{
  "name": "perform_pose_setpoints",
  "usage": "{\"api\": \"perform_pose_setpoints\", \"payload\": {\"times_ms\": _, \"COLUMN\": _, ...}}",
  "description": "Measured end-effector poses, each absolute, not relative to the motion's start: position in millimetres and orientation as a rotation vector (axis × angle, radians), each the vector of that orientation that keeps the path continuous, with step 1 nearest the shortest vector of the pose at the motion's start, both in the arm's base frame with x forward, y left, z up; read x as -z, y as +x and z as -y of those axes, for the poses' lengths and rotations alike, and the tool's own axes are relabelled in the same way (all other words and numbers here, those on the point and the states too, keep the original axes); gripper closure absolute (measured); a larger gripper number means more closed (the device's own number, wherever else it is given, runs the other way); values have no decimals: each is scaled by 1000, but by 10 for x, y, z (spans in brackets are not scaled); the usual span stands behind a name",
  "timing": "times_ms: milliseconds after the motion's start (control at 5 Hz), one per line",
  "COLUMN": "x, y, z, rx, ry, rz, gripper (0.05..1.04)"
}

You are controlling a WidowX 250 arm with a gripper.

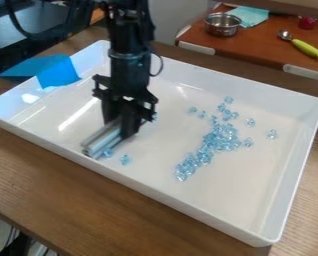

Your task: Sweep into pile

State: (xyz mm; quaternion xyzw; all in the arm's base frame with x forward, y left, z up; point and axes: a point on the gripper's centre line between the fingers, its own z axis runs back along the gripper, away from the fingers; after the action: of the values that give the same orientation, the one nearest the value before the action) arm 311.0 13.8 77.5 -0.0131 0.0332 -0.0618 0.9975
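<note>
The wide rectangular plastic tray (255, 197) is white, with pale shine marks on it. In the tray, the small clear glassy pieces (222, 137) are light blue. Also there, the long metallic bar (100, 144) is silver-grey, and the two-finger gripper (119, 127) is black. Under the tray, the wooden table (88, 200) is brown with darker grain lines. At the tray's far left corner, the flat sheet (58, 72) is bright blue. Behind the tray, the smooth tabletop (262, 47) is reddish brown, the folded cloth (250, 16) is pale turquoise, and the spoon handle (307, 48) is yellow-green
</note>
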Motion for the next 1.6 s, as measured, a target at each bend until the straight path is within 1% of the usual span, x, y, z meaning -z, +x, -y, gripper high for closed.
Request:
{"api": "perform_pose_setpoints", "payload": {"times_ms": 200, "x": -778, "y": 3069, "z": 158, "rx": 104, "ry": -63, "rz": -66, "gripper": 705}}
{"api": "perform_pose_setpoints", "payload": {"times_ms": 600, "x": -777, "y": 3060, "z": 612, "rx": 27, "ry": -112, "rz": -45, "gripper": 705}}
{"api": "perform_pose_setpoints", "payload": {"times_ms": 800, "x": -789, "y": 3025, "z": 828, "rx": 6, "ry": -156, "rz": -81, "gripper": 705}}
{"api": "perform_pose_setpoints", "payload": {"times_ms": 1200, "x": -818, "y": 3006, "z": 1041, "rx": -39, "ry": -264, "rz": -94, "gripper": 705}}
{"api": "perform_pose_setpoints", "payload": {"times_ms": 1400, "x": -891, "y": 2970, "z": 904, "rx": -5, "ry": -266, "rz": -73, "gripper": 705}}
{"api": "perform_pose_setpoints", "payload": {"times_ms": 1600, "x": -1159, "y": 2963, "z": 466, "rx": 24, "ry": -277, "rz": 1, "gripper": 705}}
